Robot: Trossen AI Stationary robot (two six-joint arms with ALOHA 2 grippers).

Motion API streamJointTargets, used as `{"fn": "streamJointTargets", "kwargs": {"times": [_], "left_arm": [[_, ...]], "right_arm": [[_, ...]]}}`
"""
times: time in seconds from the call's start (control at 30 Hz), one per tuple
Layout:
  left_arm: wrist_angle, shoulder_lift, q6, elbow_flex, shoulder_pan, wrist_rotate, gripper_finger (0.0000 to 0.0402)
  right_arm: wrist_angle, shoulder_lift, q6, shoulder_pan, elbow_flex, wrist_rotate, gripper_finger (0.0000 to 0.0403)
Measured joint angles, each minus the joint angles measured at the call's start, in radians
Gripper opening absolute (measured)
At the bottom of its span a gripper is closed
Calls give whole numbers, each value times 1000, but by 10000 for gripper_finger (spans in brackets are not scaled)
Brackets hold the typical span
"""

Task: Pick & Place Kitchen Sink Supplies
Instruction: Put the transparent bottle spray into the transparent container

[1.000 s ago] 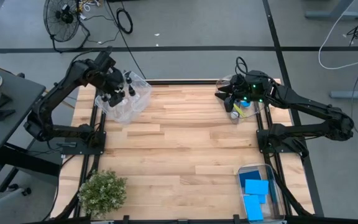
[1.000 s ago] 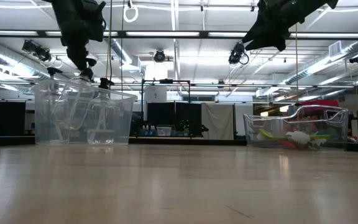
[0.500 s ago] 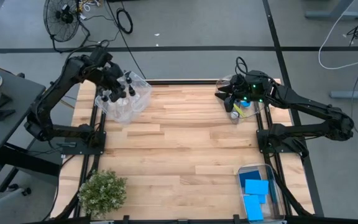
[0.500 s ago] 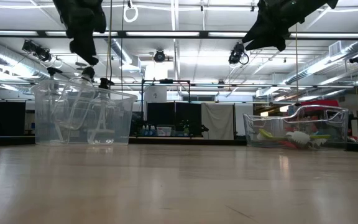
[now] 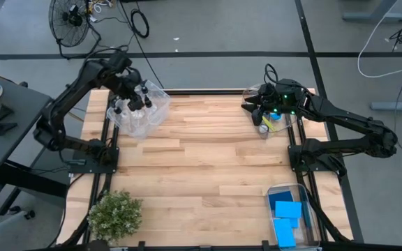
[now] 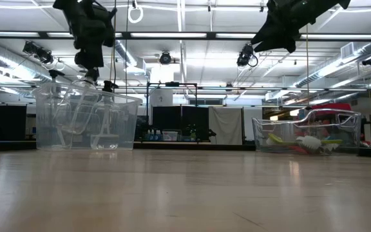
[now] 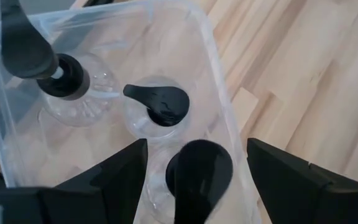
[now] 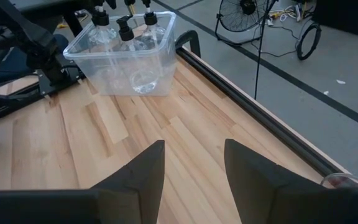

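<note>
Three bottles (image 7: pixel 157 106) crowd the clear bin (image 7: pixel 219 106) beneath open left fingers (image 7: pixel 114 180).

Three clear bottles with black pump tops (image 7: pixel 160 106) stand upright in the bin at the table's far left corner. Blue sponges (image 5: pixel 287 211) lie flat at the near right corner. Brushes (image 6: pixel 301 142) lie at the far right corner.

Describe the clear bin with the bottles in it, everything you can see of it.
The clear bin is a see-through plastic tub with rounded corners and a thin rim, standing upright at the table's far left corner. Inside stand three small clear bottles with black pump tops, close together. The wood shows through its walls and floor. The left pincer hangs open just above the bottles, touching neither them nor the bin as far as can be seen. Nothing else touches the bin.
</note>
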Motion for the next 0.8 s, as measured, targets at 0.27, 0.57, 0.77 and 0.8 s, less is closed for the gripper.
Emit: {"fn": "streamJointTargets", "kwargs": {"times": [0.27, 0.57, 0.77, 0.8], "left_arm": [[-52, 33, 58, 0, -19, -47, 273], [-43, 35, 64, 0, -22, -59, 214], [-50, 35, 62, 0, -22, -38, 137], [-58, 34, 59, 0, -22, -28, 126]], "right_arm": [[0, 0, 0, 0, 0, -1, 166], [0, 0, -15, 0, 0, 0, 166], [0, 0, -18, 0, 0, 1, 166], [0, 0, -18, 0, 0, 1, 166]]}}
